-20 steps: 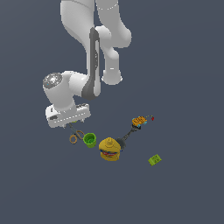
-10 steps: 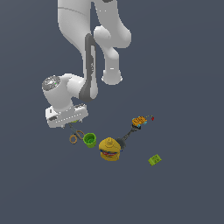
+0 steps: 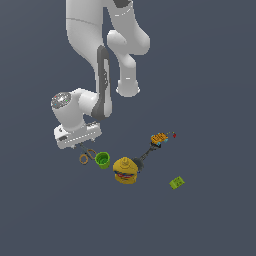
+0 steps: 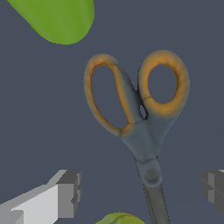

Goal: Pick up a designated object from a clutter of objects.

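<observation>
While hovering low over scissors (image 4: pixel 140 118), gripper (image 4: pixel 142 188) is spreading wide, one finger (image 4: pixel 70 192) each side of blades, neither touching. Scissors lying flat on grey floor (image 3: pixel 210 90), just beside green cup (image 3: pixel 102 159) on exterior view's left. Yellow mustard bottle (image 3: pixel 125 170) sitting near cup, opposite side.

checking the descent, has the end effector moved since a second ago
Yes. In the exterior view the end effector has dropped slightly toward the scissors, judged against the green cup, which has not shifted.
</observation>
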Robot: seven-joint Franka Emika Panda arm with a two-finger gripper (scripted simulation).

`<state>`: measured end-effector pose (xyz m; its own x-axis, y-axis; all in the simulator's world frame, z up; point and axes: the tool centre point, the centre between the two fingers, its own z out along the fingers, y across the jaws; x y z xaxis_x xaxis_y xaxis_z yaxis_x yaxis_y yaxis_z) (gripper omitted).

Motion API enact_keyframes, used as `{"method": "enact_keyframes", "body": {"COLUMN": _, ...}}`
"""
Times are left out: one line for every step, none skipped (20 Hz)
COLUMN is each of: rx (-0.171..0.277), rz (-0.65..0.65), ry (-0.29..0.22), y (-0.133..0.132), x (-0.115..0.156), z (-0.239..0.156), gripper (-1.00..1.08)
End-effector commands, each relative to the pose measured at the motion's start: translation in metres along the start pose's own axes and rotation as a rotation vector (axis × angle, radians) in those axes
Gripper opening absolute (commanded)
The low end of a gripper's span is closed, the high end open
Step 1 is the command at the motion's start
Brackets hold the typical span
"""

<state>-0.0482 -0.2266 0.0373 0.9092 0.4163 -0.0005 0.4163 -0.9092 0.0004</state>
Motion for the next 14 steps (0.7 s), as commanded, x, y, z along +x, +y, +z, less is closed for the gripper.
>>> {"method": "enact_keyframes", "body": {"rx": 0.001, "rz": -0.001, "ry": 0.000, "y": -0.001, "x": 0.000, "z": 0.012, "gripper": 1.00}}
{"method": "enact_keyframes", "body": {"rx": 0.001, "rz": -0.001, "ry": 0.000, "y": 0.000, "x": -0.001, "z": 0.016, "gripper": 1.00}}
{"method": "enact_keyframes", "body": {"rx": 0.000, "rz": -0.002, "ry": 0.000, "y": -0.001, "x": 0.000, "z": 0.020, "gripper": 1.00}}
{"method": "enact_keyframes", "body": {"rx": 0.000, "rz": -0.002, "ry": 0.000, "y": 0.000, "x": 0.000, "z": 0.023, "gripper": 1.00}}
{"method": "enact_keyframes", "body": {"rx": 0.000, "rz": -0.002, "ry": 0.000, "y": 0.000, "x": 0.000, "z": 0.025, "gripper": 1.00}}
{"method": "enact_keyframes", "body": {"rx": 0.000, "rz": -0.002, "ry": 0.000, "y": 0.000, "x": 0.000, "z": 0.027, "gripper": 1.00}}
{"method": "enact_keyframes", "body": {"rx": 0.000, "rz": -0.002, "ry": 0.000, "y": 0.000, "x": 0.000, "z": 0.029, "gripper": 1.00}}
{"method": "enact_keyframes", "body": {"rx": 0.000, "rz": -0.002, "ry": 0.000, "y": 0.000, "x": 0.000, "z": 0.029, "gripper": 1.00}}
{"method": "enact_keyframes", "body": {"rx": 0.000, "rz": -0.002, "ry": 0.000, "y": 0.000, "x": 0.000, "z": 0.030, "gripper": 1.00}}
{"method": "enact_keyframes", "body": {"rx": 0.000, "rz": -0.002, "ry": 0.000, "y": 0.000, "x": 0.000, "z": 0.030, "gripper": -1.00}}
{"method": "enact_keyframes", "body": {"rx": 0.000, "rz": -0.002, "ry": 0.000, "y": 0.000, "x": 0.000, "z": 0.030, "gripper": -1.00}}
{"method": "enact_keyframes", "body": {"rx": 0.000, "rz": -0.002, "ry": 0.000, "y": 0.000, "x": 0.000, "z": 0.030, "gripper": -1.00}}
{"method": "enact_keyframes", "body": {"rx": 0.000, "rz": -0.002, "ry": 0.000, "y": 0.000, "x": 0.000, "z": 0.030, "gripper": -1.00}}
{"method": "enact_keyframes", "body": {"rx": 0.000, "rz": -0.002, "ry": 0.000, "y": 0.000, "x": 0.000, "z": 0.030, "gripper": -1.00}}
